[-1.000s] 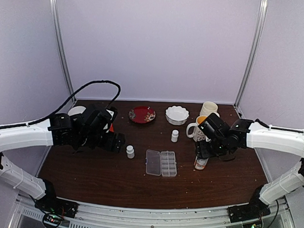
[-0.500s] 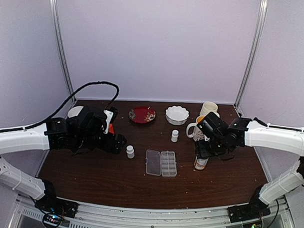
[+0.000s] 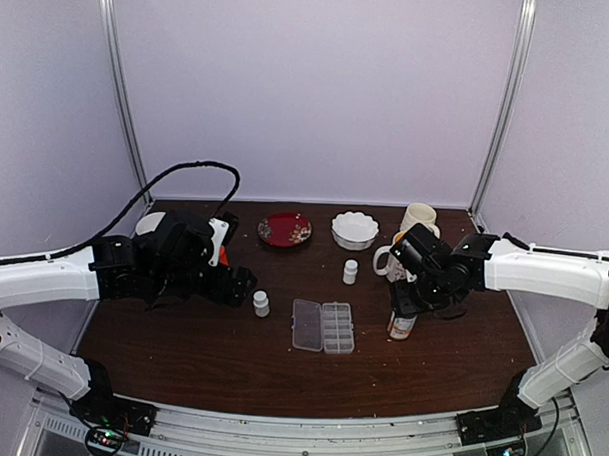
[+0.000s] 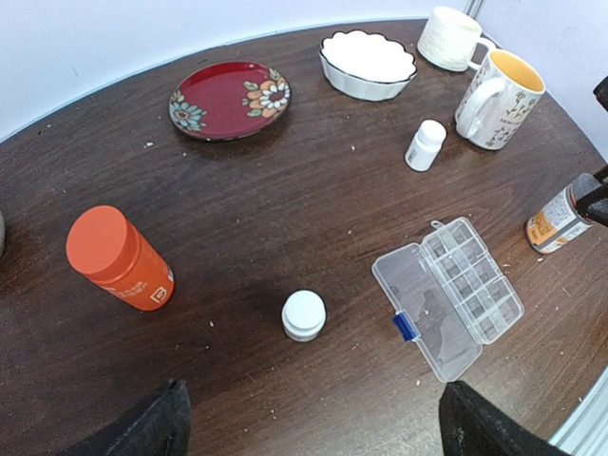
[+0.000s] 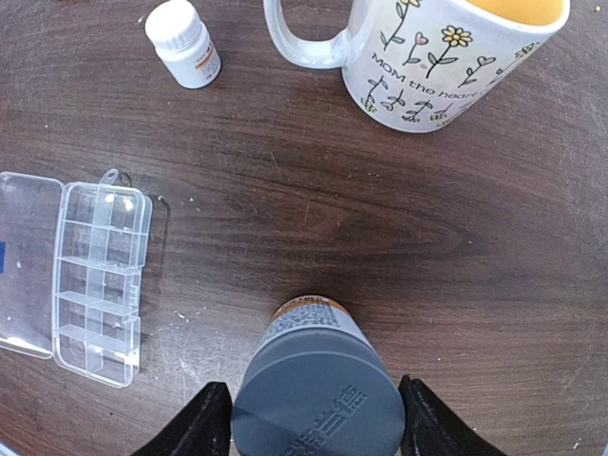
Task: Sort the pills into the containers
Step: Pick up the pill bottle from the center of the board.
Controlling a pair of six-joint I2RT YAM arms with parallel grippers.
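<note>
Dark wood table (image 3: 229, 370) is sitting in a pale lilac booth (image 3: 319, 88). Metal posts (image 3: 119, 91) are running up the back corners and a black cable (image 3: 187, 168) is looping off the left arm.

Landmark: box (image 4: 448, 295), lying mid-table with its lid lying open on its left side. Pills (image 4: 148, 144) are showing only as whitish specks scattered on the wood around the box. None are sitting in the cells.

Left to right:
- Orange bottle (image 4: 118, 259) is standing well left of the box.
- Left gripper (image 4: 313, 423) is hovering left of the box, jaws spread wide, nothing between them.
- White bottle (image 4: 304, 314) is standing between that gripper and the box.
- Red plate (image 4: 230, 99) is lying behind-left of the box.
- Bowl (image 4: 369, 63) is sitting behind the box.
- Second white bottle (image 4: 425, 144) is standing behind the box, nearer to it.
- Floral mug (image 4: 499, 98) and cream mug (image 4: 449, 36) are standing behind-right of the box. The right arm is partly covering the floral mug from above.
- Grey-cap bottle (image 5: 318, 399) is standing right of the box.
- Right gripper (image 5: 313, 418) is straddling that cap, fingers (image 5: 211, 423) right against its sides. Cannot tell if it is clamping.

Count: one box, two white bottles, two mugs, one each of plate, bowl, orange bottle and grey-cap bottle.
</note>
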